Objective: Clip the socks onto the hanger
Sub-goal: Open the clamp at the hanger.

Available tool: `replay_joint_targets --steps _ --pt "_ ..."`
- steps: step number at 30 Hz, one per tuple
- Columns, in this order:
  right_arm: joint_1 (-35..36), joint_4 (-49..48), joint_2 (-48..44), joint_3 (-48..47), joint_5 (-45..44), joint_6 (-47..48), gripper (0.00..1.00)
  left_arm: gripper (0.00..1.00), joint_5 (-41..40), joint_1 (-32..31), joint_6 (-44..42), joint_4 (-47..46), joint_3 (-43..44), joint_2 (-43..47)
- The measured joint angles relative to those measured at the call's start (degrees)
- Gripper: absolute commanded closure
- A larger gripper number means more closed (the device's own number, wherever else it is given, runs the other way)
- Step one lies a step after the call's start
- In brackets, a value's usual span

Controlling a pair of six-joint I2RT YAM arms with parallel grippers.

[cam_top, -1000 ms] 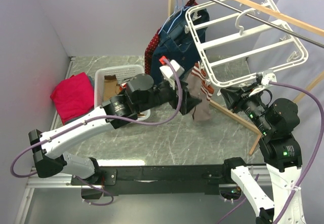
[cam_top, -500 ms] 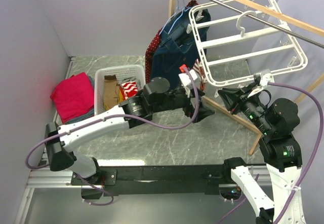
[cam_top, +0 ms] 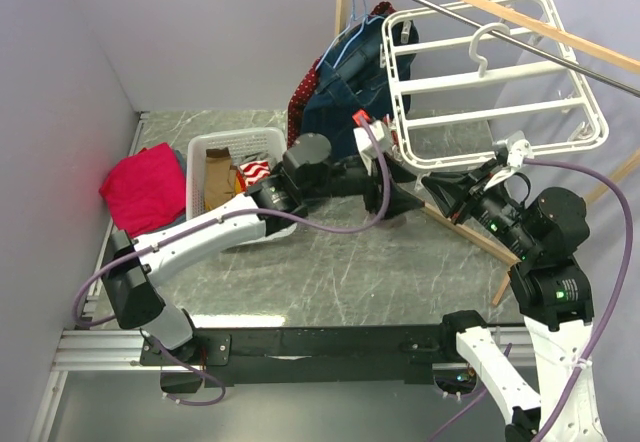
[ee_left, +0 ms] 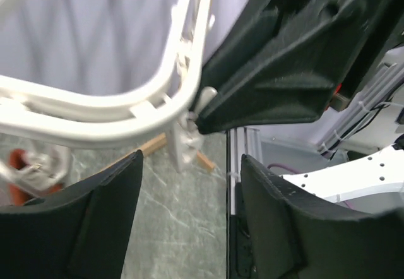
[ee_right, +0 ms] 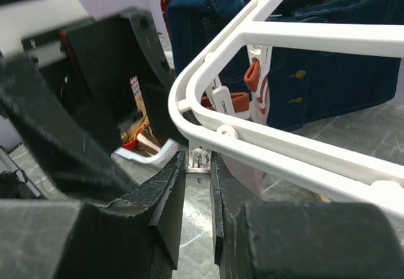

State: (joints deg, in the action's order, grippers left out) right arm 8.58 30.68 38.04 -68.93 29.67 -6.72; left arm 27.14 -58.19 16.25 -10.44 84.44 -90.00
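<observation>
Fingers of the right tool (ee_right: 197, 165) are pinched close on a small white plastic clip (ee_left: 185, 141). The clip hangs straight down from the near corner of the big white plastic drying hanger with long bars (cam_top: 500, 84). Just left of that clip is the left tool (ee_left: 189, 165). Its fingers stand wide apart with nothing in them, and the clip shows between them. So both tools are at the same corner, tip almost to tip, the left one coming from the side. A little farther back, under the hanger, a soft taupe sock with a red-brown cuff (ee_right: 252, 76) seems to hang from other clips. It is up on the hanger, not down on the grey stone desk (cam_top: 330, 272). I think the next move turns on the pinched clip. A sock has to go up into its mouth, and the empty left tool is the nearer one to bring it. Farthest back hang blue jeans (ee_right: 328, 83).
</observation>
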Motion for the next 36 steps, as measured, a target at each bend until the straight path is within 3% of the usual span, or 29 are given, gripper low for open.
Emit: replay_joint_targets --steps 12,24,25,30,31,36 --pt "0.0 -0.7 0.85 0.07 1.7 0.44 0.91 0.42 10.67 2.49 3.8 -5.09 0.52 -3.3" --pt "0.0 -1.92 0.74 0.85 2.97 0.61 0.9 0.66 11.52 2.84 5.09 -5.49 0.98 -4.72" --pt "0.0 -2.08 0.68 0.92 3.02 0.61 0.88 0.72 11.45 2.91 5.42 -5.6 0.98 -4.72" --pt "0.0 -2.43 -0.07 1.11 2.8 0.59 0.74 0.8 11.1 3.08 5.97 -6.08 0.98 -4.72" --pt "0.0 -2.4 -0.15 1.11 2.51 0.57 0.66 0.82 11.02 3.02 5.97 -6.1 0.98 -4.72" --pt "0.0 -0.11 -0.42 1.14 -0.17 -0.09 0.57 0.88 10.25 2.95 5.99 -7.54 0.96 -4.68"
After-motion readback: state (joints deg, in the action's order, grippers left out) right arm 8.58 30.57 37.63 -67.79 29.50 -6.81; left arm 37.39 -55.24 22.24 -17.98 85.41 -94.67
